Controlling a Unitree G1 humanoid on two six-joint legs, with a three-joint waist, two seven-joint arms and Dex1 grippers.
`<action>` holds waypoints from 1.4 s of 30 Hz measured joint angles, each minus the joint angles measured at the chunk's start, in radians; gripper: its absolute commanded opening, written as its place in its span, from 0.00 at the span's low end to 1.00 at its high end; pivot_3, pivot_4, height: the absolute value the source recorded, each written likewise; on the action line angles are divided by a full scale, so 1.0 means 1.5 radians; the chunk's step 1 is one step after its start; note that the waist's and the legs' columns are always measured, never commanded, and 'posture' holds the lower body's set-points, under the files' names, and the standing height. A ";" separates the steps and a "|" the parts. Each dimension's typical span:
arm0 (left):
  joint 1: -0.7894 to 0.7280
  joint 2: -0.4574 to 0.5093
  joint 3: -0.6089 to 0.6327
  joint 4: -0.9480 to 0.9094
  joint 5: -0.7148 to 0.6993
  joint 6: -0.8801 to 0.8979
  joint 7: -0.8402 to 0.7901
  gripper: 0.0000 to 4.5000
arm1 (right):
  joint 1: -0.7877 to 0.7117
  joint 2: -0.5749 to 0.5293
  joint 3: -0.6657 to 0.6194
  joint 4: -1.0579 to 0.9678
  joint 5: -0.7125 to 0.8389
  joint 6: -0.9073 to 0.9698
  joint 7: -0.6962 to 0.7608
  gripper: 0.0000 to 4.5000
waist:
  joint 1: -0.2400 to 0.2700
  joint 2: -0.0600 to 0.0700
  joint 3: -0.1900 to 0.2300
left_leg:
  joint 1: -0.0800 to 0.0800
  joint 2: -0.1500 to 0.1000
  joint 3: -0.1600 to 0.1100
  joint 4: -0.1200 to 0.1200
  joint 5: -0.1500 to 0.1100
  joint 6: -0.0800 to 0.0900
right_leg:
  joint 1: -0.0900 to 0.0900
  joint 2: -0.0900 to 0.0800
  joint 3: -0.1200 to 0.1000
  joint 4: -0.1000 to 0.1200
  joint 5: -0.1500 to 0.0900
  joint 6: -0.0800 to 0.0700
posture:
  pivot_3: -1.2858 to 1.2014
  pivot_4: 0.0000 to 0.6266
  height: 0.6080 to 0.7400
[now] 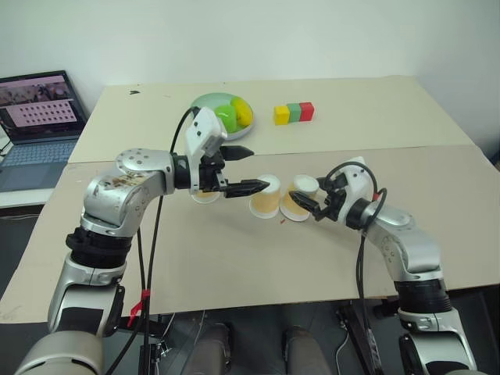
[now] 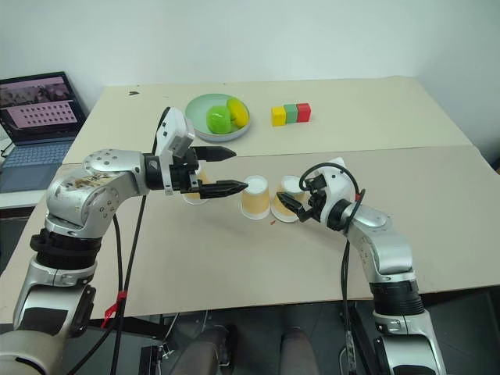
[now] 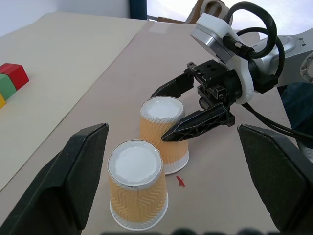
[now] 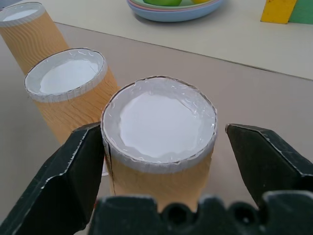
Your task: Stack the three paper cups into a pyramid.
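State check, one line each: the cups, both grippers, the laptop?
Right cup: upside down on the table, between the right gripper's fingers.
Middle cup: upside down, unstacked.
Left cup: upside down, unstacked.
Left gripper: open.
Right gripper: open.
Laptop: open, screen on.

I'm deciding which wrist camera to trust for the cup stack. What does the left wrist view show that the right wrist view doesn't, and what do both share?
Left wrist view alone: the right gripper, fingers open around the far cup, plus a small red mark on the table and a red cube.
Right wrist view alone: a third cup and the bowl.
Shared: two upside-down paper cups side by side.
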 measured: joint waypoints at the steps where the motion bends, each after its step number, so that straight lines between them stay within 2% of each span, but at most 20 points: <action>1: -0.002 0.000 0.000 0.000 0.000 0.000 0.000 1.00 | 0.000 0.000 -0.003 -0.005 0.002 0.001 0.000 0.99 | 0.000 0.000 0.000 | 0.000 0.000 0.000 0.000 0.000 0.000 | 0.000 0.000 0.000 0.000 0.000 0.000 | 0.52 0.24 1.00; 11: -0.007 -0.006 -0.004 0.011 0.009 -0.004 -0.005 1.00 | 0.000 -0.018 -0.064 -0.109 0.094 0.075 0.002 0.99 | 0.001 0.000 0.000 | 0.000 0.000 0.000 0.000 0.000 0.000 | 0.000 0.000 0.000 0.000 0.000 0.000 | 0.52 0.24 1.00; 15: -0.009 -0.008 -0.005 0.012 0.013 -0.010 -0.008 1.00 | 0.000 -0.052 -0.079 -0.146 0.132 0.100 0.018 0.99 | 0.002 0.000 0.000 | 0.000 0.000 0.000 0.000 0.000 0.000 | 0.000 0.000 0.000 0.000 0.000 0.000 | 0.52 0.24 1.00; 19: -0.011 -0.002 -0.005 0.012 0.014 -0.010 -0.014 1.00 | 0.000 -0.112 -0.153 -0.166 0.195 0.115 0.049 0.99 | 0.009 0.000 0.000 | 0.000 0.000 0.000 0.000 0.000 0.000 | 0.000 0.000 0.000 0.000 0.000 0.000 | 0.52 0.24 1.00; 22: -0.011 0.006 0.004 0.015 0.014 -0.010 -0.007 1.00 | 0.000 -0.148 -0.176 -0.168 0.210 0.119 0.061 0.99 | 0.010 0.000 0.000 | 0.000 0.000 0.000 0.000 0.000 0.000 | 0.000 0.000 0.000 0.000 0.000 0.000 | 0.52 0.24 1.00; 26: -0.015 0.003 0.042 0.048 0.025 -0.014 0.052 1.00 | -0.014 -0.168 -0.162 -0.140 0.210 0.127 0.079 0.99 | 0.008 0.000 0.000 | 0.000 0.001 0.000 0.000 0.000 0.000 | 0.000 0.000 0.000 0.000 0.000 0.000 | 0.52 0.24 1.00; 31: -0.013 0.010 0.162 0.124 0.066 -0.037 0.203 1.00 | -0.110 -0.154 -0.093 -0.058 0.168 0.072 0.121 0.99 | -0.001 0.000 0.000 | 0.000 0.001 0.000 0.000 0.000 0.000 | 0.000 0.000 0.000 0.000 0.000 0.000 | 0.52 0.24 1.00; 37: 0.082 0.033 0.194 0.015 0.045 0.024 0.229 1.00 | -0.154 -0.131 -0.013 0.024 0.125 0.035 0.174 0.99 | 0.005 -0.001 0.000 | -0.002 0.000 0.000 0.000 0.000 0.000 | -0.002 0.000 0.000 -0.001 0.000 0.000 | 0.52 0.24 1.00; 42: 0.185 0.075 0.244 -0.094 0.019 0.069 0.235 1.00 | -0.153 -0.210 0.010 0.022 0.104 0.029 0.254 0.99 | 0.012 0.000 0.000 | -0.001 0.000 0.000 0.000 0.000 0.000 | -0.002 0.000 0.000 -0.001 0.000 0.000 | 0.52 0.24 1.00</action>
